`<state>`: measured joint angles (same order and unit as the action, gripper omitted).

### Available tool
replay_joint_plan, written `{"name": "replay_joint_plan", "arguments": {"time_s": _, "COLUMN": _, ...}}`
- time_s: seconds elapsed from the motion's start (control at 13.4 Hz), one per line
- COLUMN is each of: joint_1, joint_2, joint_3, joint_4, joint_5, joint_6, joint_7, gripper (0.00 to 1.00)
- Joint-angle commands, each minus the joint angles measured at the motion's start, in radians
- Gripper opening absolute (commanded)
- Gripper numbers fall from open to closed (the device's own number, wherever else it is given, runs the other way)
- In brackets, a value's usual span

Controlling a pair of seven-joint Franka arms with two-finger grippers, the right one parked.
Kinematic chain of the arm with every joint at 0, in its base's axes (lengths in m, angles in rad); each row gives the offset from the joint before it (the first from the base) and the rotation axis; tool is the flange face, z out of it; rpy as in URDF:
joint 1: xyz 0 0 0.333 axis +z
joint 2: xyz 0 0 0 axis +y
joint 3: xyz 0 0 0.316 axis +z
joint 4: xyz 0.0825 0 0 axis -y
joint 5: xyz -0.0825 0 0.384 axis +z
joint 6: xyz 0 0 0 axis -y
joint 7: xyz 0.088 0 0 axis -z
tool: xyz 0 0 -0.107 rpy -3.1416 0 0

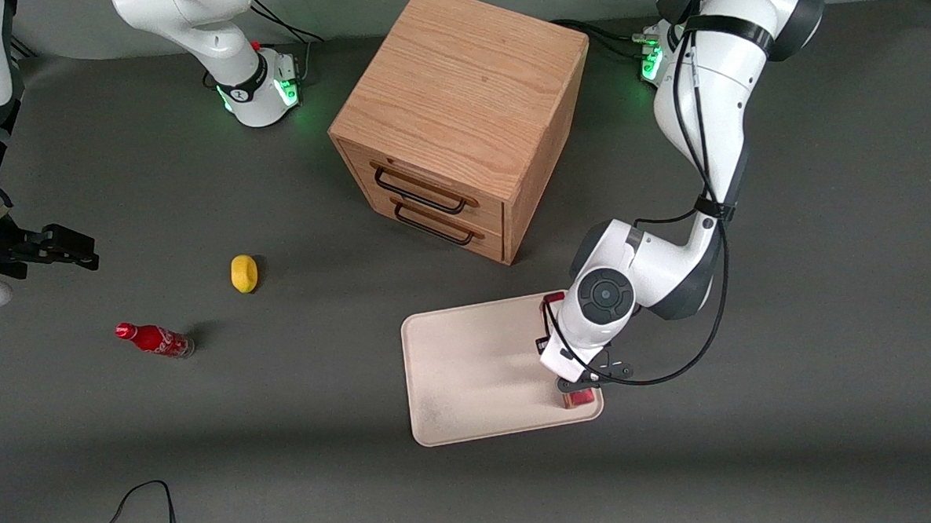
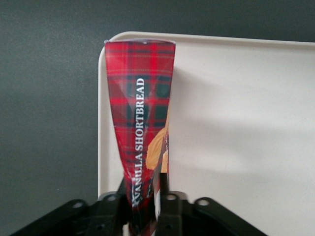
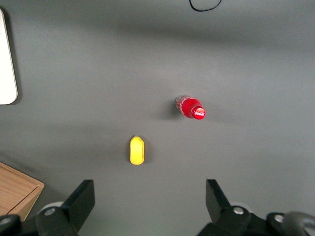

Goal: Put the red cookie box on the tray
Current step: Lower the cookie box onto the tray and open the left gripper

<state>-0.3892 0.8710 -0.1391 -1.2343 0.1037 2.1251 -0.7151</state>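
- The tray carries the red cookie box along its 3 o'clock rim.
- The pincer clamps the box; the arm hides most of it.

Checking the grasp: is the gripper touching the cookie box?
Touching. In the left wrist view the gripper has its fingers closed against the cookie box.

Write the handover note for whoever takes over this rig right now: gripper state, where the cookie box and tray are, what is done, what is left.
Gripper: shut on the red cookie box, over the tray's edge toward the working arm's end.
Tray: on the table in front of the wooden drawer cabinet, nearer the camera.
Done: box carried to the tray, lying along its rim.
Left: whether it rests on the tray cannot be told; release and lift away.
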Motion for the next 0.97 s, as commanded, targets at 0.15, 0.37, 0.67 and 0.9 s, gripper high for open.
{"name": "replay_joint_plan", "arguments": {"time_s": 0.15, "joint_1": -0.01, "joint_2": -0.003, "joint_3": 0.006, "joint_4": -0.002, "joint_5": 0.021, "joint_6": 0.013, "joint_7": -0.029, "gripper": 1.0}}
{"name": "replay_joint_plan", "arguments": {"time_s": 0.37, "joint_1": -0.01, "joint_2": -0.003, "joint_3": 0.006, "joint_4": -0.002, "joint_5": 0.021, "joint_6": 0.013, "joint_7": -0.029, "gripper": 1.0}}
{"name": "replay_joint_plan", "arguments": {"time_s": 0.67, "joint_1": -0.002, "joint_2": -0.016, "joint_3": 0.004, "joint_4": 0.001, "joint_5": 0.021, "joint_6": 0.001, "joint_7": -0.023, "gripper": 1.0}}
{"name": "replay_joint_plan", "arguments": {"time_s": 0.9, "joint_1": 0.019, "joint_2": -0.062, "joint_3": 0.006, "joint_4": -0.001, "joint_5": 0.022, "joint_6": -0.069, "joint_7": -0.015, "gripper": 1.0}}
